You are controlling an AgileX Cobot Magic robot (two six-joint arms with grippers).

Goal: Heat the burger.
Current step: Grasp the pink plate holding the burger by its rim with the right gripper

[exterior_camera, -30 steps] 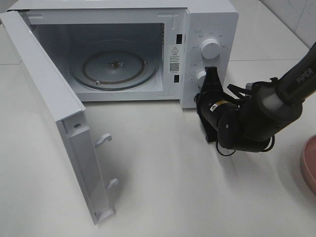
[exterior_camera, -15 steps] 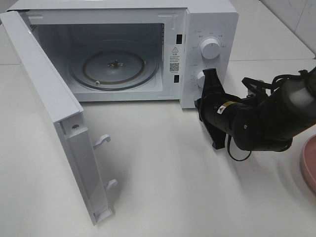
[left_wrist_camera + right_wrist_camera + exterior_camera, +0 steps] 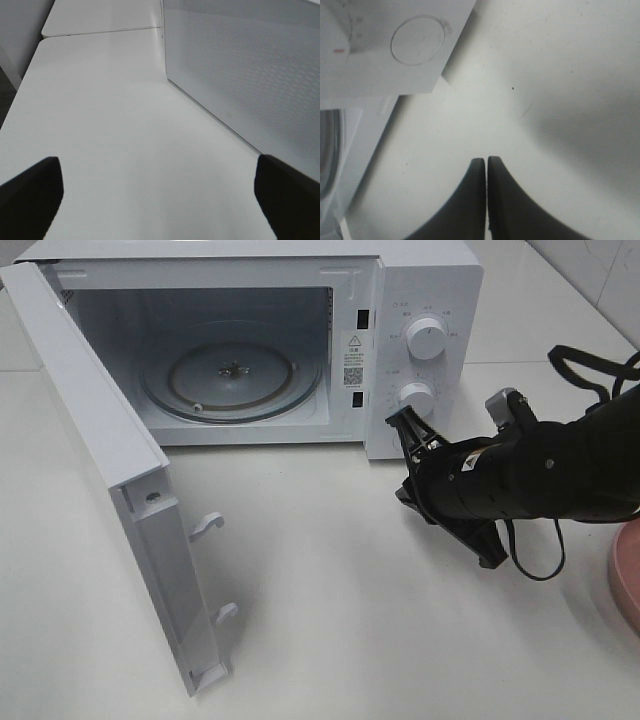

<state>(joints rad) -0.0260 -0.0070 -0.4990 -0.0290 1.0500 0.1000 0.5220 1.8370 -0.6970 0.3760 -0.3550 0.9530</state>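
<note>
The right gripper (image 3: 486, 161) has its two black fingers (image 3: 465, 200) pressed tight together with nothing between them. Their tips sit just in front of the microwave's (image 3: 420, 280) lower knob (image 3: 416, 397), above the white table (image 3: 320, 620). The upper knob (image 3: 427, 337) is over that one, and the marks printed round both dials are too small to read. Beside the cavity is a sticker (image 3: 354, 358) with a warning triangle and a square code, its text unreadable. The door (image 3: 110, 460) is swung wide at the microwave's left, and the glass turntable (image 3: 232, 372) shows inside. The left gripper (image 3: 156, 162) has its fingers spread wide and empty, alongside the door's dotted panel. A pink plate's (image 3: 627, 585) edge peeks in well right of the microwave. Where the burger is, I cannot tell.
</note>
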